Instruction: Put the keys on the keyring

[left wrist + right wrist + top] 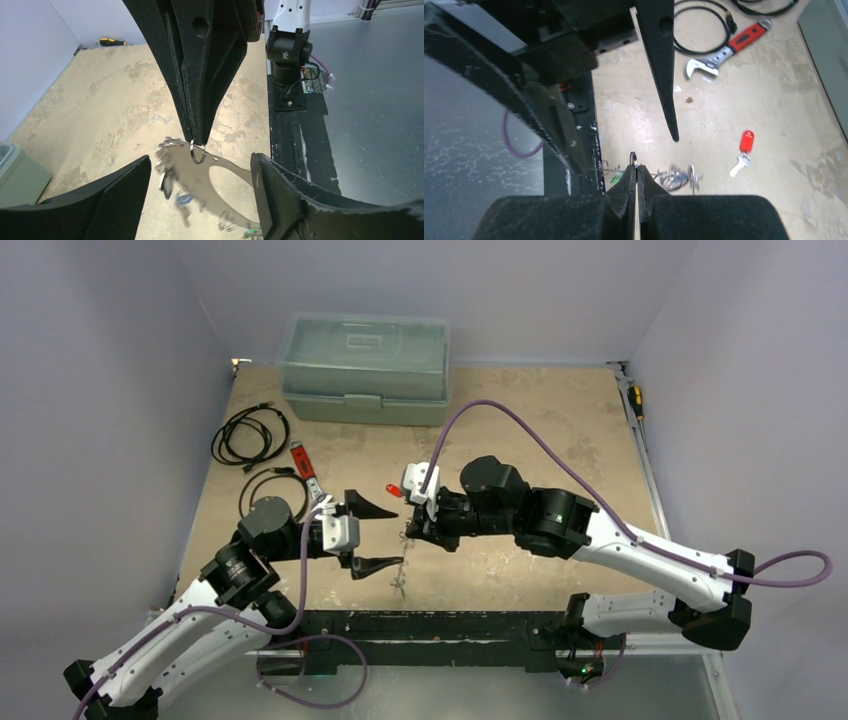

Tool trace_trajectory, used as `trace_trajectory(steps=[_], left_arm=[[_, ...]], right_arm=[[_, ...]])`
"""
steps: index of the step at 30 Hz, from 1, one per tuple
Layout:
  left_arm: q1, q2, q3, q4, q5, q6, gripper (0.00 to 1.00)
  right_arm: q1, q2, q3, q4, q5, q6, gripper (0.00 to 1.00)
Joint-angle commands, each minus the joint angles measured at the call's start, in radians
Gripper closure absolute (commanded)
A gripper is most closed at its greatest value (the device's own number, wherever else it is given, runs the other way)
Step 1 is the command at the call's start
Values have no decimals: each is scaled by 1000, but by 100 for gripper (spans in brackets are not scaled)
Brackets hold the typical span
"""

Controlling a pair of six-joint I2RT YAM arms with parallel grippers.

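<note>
My right gripper [408, 532] [636, 168] is shut on a small split ring [633, 159] [198, 152]. From this ring hangs the large thin silvery keyring [231, 164], blurred as it swings. Several keys [170, 182] [676, 177] hang on it, a blue-headed one [184, 199] and a green-headed one [618, 176] among them. The bunch hangs low in the top view [400, 582]. My left gripper [397, 537] [201, 172] is open wide, its fingers [117, 200] on either side of the hanging keyring without touching it. A red-headed key [393, 490] [745, 146] lies loose on the table.
A red-handled wrench [303, 465] [730, 46] and coiled black cables [250, 435] lie at the left. A green lidded box [366, 368] stands at the back. A screwdriver [635, 400] lies at the right edge. The black base rail [440, 625] runs along the near edge.
</note>
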Motion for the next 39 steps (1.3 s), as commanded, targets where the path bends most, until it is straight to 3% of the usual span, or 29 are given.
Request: trace_trajectory(steps=[1,2,3,7,10,15,19,23,28,32,39], left_arm=[[-1,-11,9,30,-42,-14,23],[1,-16,-2,40,-58,-29,13],[1,-21,-8,54,-82,-49,8],[0,-24,-29,95,-146,-120,3],[0,-8,-41,97,-157,-101,3],[1,35,-16,42,-88,19,21],[-1,70,8,51,-57,30,24],[0,138,78,8,-42,68,24],[-2,183,101,21,-1,78,10],[-2,148,54,88,55,61,22],[-2,111,26,108,106,55,52]], right_arm=[[5,-8,63,-38,146,50,100],[5,-8,62,-35,176,67,100],[5,-5,63,-33,188,80,100],[6,19,65,-46,218,97,100],[8,56,94,-97,239,94,100],[39,74,150,-187,233,21,100],[43,52,163,-209,191,-26,100],[47,51,176,-236,134,-66,100],[53,28,178,-253,117,-92,100],[54,11,169,-241,121,-88,100],[55,19,171,-233,128,-85,100]])
